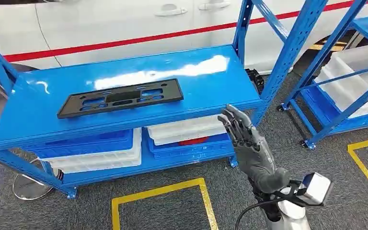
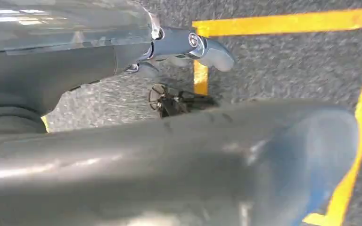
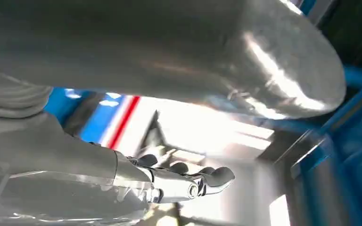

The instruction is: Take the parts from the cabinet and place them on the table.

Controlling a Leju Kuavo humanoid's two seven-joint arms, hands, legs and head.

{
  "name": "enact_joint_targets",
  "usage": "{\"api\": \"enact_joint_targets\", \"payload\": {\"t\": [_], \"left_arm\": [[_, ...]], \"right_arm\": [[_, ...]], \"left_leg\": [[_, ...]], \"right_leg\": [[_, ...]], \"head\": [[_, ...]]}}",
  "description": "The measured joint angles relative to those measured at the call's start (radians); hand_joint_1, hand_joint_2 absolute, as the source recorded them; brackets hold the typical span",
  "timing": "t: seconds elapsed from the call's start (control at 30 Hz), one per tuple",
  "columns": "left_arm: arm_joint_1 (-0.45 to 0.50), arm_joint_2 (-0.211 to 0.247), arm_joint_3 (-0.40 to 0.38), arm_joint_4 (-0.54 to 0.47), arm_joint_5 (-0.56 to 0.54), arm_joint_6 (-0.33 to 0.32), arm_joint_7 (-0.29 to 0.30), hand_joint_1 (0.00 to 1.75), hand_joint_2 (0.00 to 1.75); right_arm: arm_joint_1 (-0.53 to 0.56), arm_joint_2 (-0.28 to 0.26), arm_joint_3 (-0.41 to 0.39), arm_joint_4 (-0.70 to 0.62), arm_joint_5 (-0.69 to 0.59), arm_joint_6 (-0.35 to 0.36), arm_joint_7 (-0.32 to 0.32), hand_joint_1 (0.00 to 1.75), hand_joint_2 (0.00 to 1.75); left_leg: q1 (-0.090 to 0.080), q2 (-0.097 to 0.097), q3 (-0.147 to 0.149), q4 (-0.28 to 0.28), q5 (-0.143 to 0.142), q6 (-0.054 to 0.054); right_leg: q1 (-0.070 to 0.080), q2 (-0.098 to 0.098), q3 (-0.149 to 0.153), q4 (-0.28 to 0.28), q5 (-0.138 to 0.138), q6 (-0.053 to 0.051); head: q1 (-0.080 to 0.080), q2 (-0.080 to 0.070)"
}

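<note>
Your right hand (image 1: 249, 143) is hanging raised and holding nothing, fingers apart and slightly curled, in front of the blue shelf (image 1: 211, 76). You are looking at 1 black part (image 1: 120, 98), lying flat on the top shelf, up and well to the left of that hand, its long axis running along the shelf's length. Your left hand (image 2: 188, 47) is hanging toward the floor, empty with fingers loosely apart; which hand is nearer, I cannot tell.
</note>
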Motion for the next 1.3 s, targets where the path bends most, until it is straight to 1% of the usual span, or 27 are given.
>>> {"api": "enact_joint_targets", "payload": {"t": [0.13, 0.17, 0.2, 0.23, 0.27, 0.3, 0.33, 0.37, 0.4, 0.43, 0.47, 0.53, 0.6, 0.63, 0.67, 0.73, 0.8, 0.83, 0.87, 0.93, 0.97, 1.03, 1.1, 1.17, 1.23, 1.27, 1.3], "left_arm": [[-0.004, -0.001, -0.005, 0.0, 0.007, 0.0, -0.001, 0.0, 0.0], [-0.012, 0.0, -0.011, 0.001, 0.021, 0.0, -0.004, 0.0, 0.0], [-0.012, 0.0, -0.012, 0.001, 0.024, 0.0, -0.005, 0.0, 0.0], [-0.012, 0.0, -0.029, 0.004, 0.052, 0.0, -0.015, 0.0, 0.0], [-0.017, 0.001, -0.052, 0.01, 0.085, 0.0, -0.025, 0.0, 0.0], [-0.018, 0.003, -0.058, 0.013, 0.092, 0.0, -0.03, 0.0, 0.0], [-0.018, 0.003, -0.059, 0.014, 0.092, 0.0, -0.03, 0.0, 0.0], [-0.019, 0.003, -0.06, 0.014, 0.092, 0.0, -0.03, 0.0, 0.0], [-0.019, 0.003, -0.061, 0.014, 0.092, 0.0, -0.03, 0.0, 0.0], [-0.021, 0.002, -0.065, 0.014, 0.092, 0.0, -0.031, 0.0, 0.0], [-0.022, -0.005, -0.067, 0.014, 0.092, -0.001, -0.031, 0.0, 0.0], [-0.024, -0.003, -0.068, 0.015, 0.092, -0.001, -0.031, 0.0, 0.0], [-0.024, -0.003, -0.069, 0.015, 0.092, -0.001, -0.031, 0.0, 0.0], [-0.025, -0.002, -0.069, 0.016, 0.092, -0.001, -0.032, 0.0, 0.0], [-0.024, -0.003, -0.069, 0.016, 0.092, -0.001, -0.033, 0.0, 0.0], [-0.025, -0.003, -0.069, 0.016, 0.092, -0.002, -0.034, 0.0, 0.0], [-0.022, -0.003, -0.069, 0.016, 0.092, -0.002, -0.034, 0.0, 0.0], [-0.02, -0.003, -0.069, 0.017, 0.092, -0.002, -0.034, 0.0, 0.0], [-0.019, -0.002, -0.069, 0.017, 0.092, -0.002, -0.034, 0.0, 0.0], [-0.02, -0.001, -0.069, 0.018, 0.092, -0.001, -0.035, 0.0, 0.0], [-0.021, -0.002, -0.069, 0.018, 0.092, -0.001, -0.036, 0.0, 0.0], [-0.022, -0.002, -0.068, 0.019, 0.092, -0.001, -0.037, 0.0, 0.0], [-0.018, -0.002, -0.068, 0.019, 0.092, -0.001, -0.037, 0.0, 0.0], [-0.018, -0.002, -0.067, 0.019, 0.092, -0.001, -0.038, 0.0, 0.0], [-0.019, -0.002, -0.065, 0.019, 0.092, -0.002, -0.039, 0.0, 0.0], [-0.02, -0.002, -0.065, 0.019, 0.092, -0.002, -0.039, 0.0, 0.0], [-0.019, -0.002, -0.064, 0.02, 0.092, -0.002, -0.04, 0.0, 0.0]], "right_arm": [[-0.003, -0.006, 0.014, -0.012, 0.0, -0.007, -0.005, 0.0, 0.0], [-0.01, -0.017, 0.04, -0.032, 0.002, -0.022, -0.016, 0.0, 0.0], [-0.011, -0.019, 0.045, -0.037, 0.004, -0.025, -0.017, 0.0, 0.0], [-0.03, -0.039, 0.093, -0.074, 0.016, -0.056, -0.037, 0.0, 0.0], [-0.056, -0.084, 0.175, -0.117, 0.026, -0.102, -0.064, 0.0, 0.0], [-0.057, -0.099, 0.212, -0.119, 0.026, -0.132, -0.067, 0.0, 0.0], [-0.057, -0.104, 0.22, -0.119, 0.027, -0.136, -0.067, 0.0, 0.0], [-0.057, -0.11, 0.23, -0.124, 0.027, -0.142, -0.067, 0.0, 0.0], [-0.057, -0.115, 0.236, -0.127, 0.029, -0.145, -0.067, 0.0, 0.0], [-0.059, -0.122, 0.241, -0.13, 0.031, -0.147, -0.066, 0.0, 0.0], [-0.06, -0.128, 0.245, -0.13, 0.033, -0.148, -0.066, 0.0, 0.0], [-0.061, -0.138, 0.252, -0.127, 0.044, -0.156, -0.066, 0.0, 0.0], [-0.063, -0.149, 0.256, -0.121, 0.051, -0.166, -0.066, 0.0, 0.0], [-0.066, -0.154, 0.259, -0.116, 0.051, -0.171, -0.066, 0.0, 0.0], [-0.072, -0.159, 0.265, -0.111, 0.051, -0.179, -0.066, 0.0, 0.0], [-0.08, -0.171, 0.278, -0.104, 0.045, -0.19, -0.066, 0.0, 0.0], [-0.08, -0.182, 0.288, -0.096, 0.04, -0.197, -0.066, 0.0, 0.0], [-0.08, -0.187, 0.292, -0.091, 0.038, -0.198, -0.066, 0.0, 0.0], [-0.08, -0.191, 0.296, -0.088, 0.037, -0.199, -0.066, 0.0, 0.0], [-0.082, -0.196, 0.3, -0.083, 0.035, -0.199, -0.066, 0.0, 0.0], [-0.084, -0.199, 0.301, -0.082, 0.034, -0.199, -0.066, 0.0, 0.0], [-0.088, -0.205, 0.305, -0.08, 0.029, -0.199, -0.067, 0.0, 0.0], [-0.09, -0.209, 0.307, -0.075, 0.027, -0.202, -0.067, 0.0, 0.0], [-0.093, -0.214, 0.311, -0.073, 0.024, -0.207, -0.067, 0.0, 0.0], [-0.096, -0.218, 0.315, -0.071, 0.022, -0.215, -0.067, 0.0, 0.0], [-0.095, -0.219, 0.319, -0.069, 0.021, -0.216, -0.067, 0.0, 0.0], [-0.094, -0.22, 0.322, -0.066, 0.02, -0.216, -0.067, 0.0, 0.0]], "left_leg": [[-0.01, 0.014, 0.004, -0.008, -0.014, -0.002], [-0.01, 0.0, 0.001, -0.013, -0.008, 0.021], [-0.011, -0.003, 0.0, -0.014, -0.007, 0.023], [-0.016, -0.022, -0.006, -0.016, 0.0, 0.041], [-0.015, -0.031, -0.008, -0.02, 0.008, 0.062], [-0.024, -0.037, -0.009, -0.02, 0.008, 0.067], [-0.028, -0.038, -0.008, -0.02, 0.008, 0.067], [-0.032, -0.041, -0.006, -0.02, 0.007, 0.068], [-0.035, -0.043, -0.004, -0.02, 0.007, 0.068], [-0.037, -0.045, -0.003, -0.02, 0.006, 0.07], [-0.04, -0.045, -0.004, -0.019, 0.005, 0.069], [-0.038, -0.045, -0.009, -0.019, 0.005, 0.063], [-0.036, -0.044, -0.006, -0.024, 0.007, 0.055], [-0.04, -0.044, -0.008, -0.018, 0.0, 0.05], [-0.037, -0.045, -0.014, 0.007, -0.021, 0.039], [-0.027, -0.045, -0.079, 0.148, -0.1, 0.026], [-0.016, -0.044, -0.132, 0.26, -0.135, 0.014], [-0.01, -0.044, -0.133, 0.258, -0.118, 0.008], [-0.004, -0.044, -0.112, 0.213, -0.084, 0.002], [0.006, -0.042, -0.03, 0.044, 0.006, -0.008], [0.006, -0.042, -0.004, -0.006, -0.003, -0.013], [0.0, -0.047, -0.006, -0.014, -0.003, 0.014], [-0.006, -0.048, -0.006, -0.015, -0.003, 0.029], [-0.001, -0.048, 0.0, -0.022, 0.002, 0.041], [-0.003, -0.047, 0.0, -0.022, 0.0, 0.051], [-0.006, -0.047, 0.0, -0.021, -0.001, 0.053], [-0.009, -0.047, 0.0, -0.021, -0.003, 0.056]], "right_leg": [[0.005, -0.002, -0.001, 0.002, -0.001, 0.005], [0.008, -0.008, -0.003, 0.003, -0.001, 0.014], [0.008, -0.012, -0.003, 0.003, 0.0, 0.016], [0.005, -0.031, 0.0, -0.001, 0.001, 0.028], [0.003, 0.005, -0.077, 0.172, -0.107, 0.037], [0.006, 0.007, -0.146, 0.306, -0.144, 0.033], [0.009, 0.007, -0.141, 0.292, -0.123, 0.027], [0.013, 0.007, -0.116, 0.238, -0.084, 0.018], [0.021, 0.008, -0.081, 0.164, -0.043, 0.006], [0.03, 0.011, -0.031, 0.064, 0.002, -0.013], [0.038, 0.01, -0.009, 0.018, -0.005, -0.027], [0.041, 0.007, -0.007, 0.001, 0.0, -0.02], [0.042, 0.008, -0.005, -0.005, 0.002, -0.024], [0.025, 0.006, 0.004, -0.024, 0.013, -0.021], [0.025, 0.004, 0.009, -0.031, 0.015, -0.022], [0.021, 0.003, 0.009, -0.031, 0.015, -0.024], [0.018, 0.002, 0.008, -0.03, 0.014, -0.023], [0.015, 0.002, 0.009, -0.03, 0.013, -0.021], [0.011, 0.003, 0.01, -0.028, 0.011, -0.017], [0.002, 0.004, 0.013, -0.018, 0.003, -0.004], [0.002, 0.004, 0.011, -0.011, -0.004, 0.006], [0.008, 0.005, 0.005, -0.005, -0.004, 0.019], [0.004, 0.004, 0.009, -0.01, -0.002, 0.029], [-0.001, 0.005, 0.003, 0.013, -0.023, 0.038], [0.001, 0.006, -0.068, 0.153, -0.094, 0.04], [0.0, 0.006, -0.11, 0.23, -0.122, 0.041], [0.0, 0.006, -0.144, 0.289, -0.133, 0.04]], "head": [[-0.002, 0.0], [-0.003, 0.0], [-0.002, 0.0], [-0.002, 0.0], [0.0, 0.0], [-0.001, 0.0], [-0.001, 0.0], [0.0, 0.0], [-0.001, 0.0], [-0.001, 0.0], [-0.002, 0.0], [-0.001, 0.0], [-0.001, 0.0], [-0.001, 0.0], [-0.002, 0.0], [-0.003, 0.0], [-0.003, 0.0], [-0.002, 0.0], [-0.002, 0.0], [-0.002, 0.0], [-0.002, 0.0], [-0.004, 0.0], [-0.005, 0.0], [-0.004, 0.0], [-0.004, 0.0], [-0.004, 0.0], [-0.004, 0.0]]}}
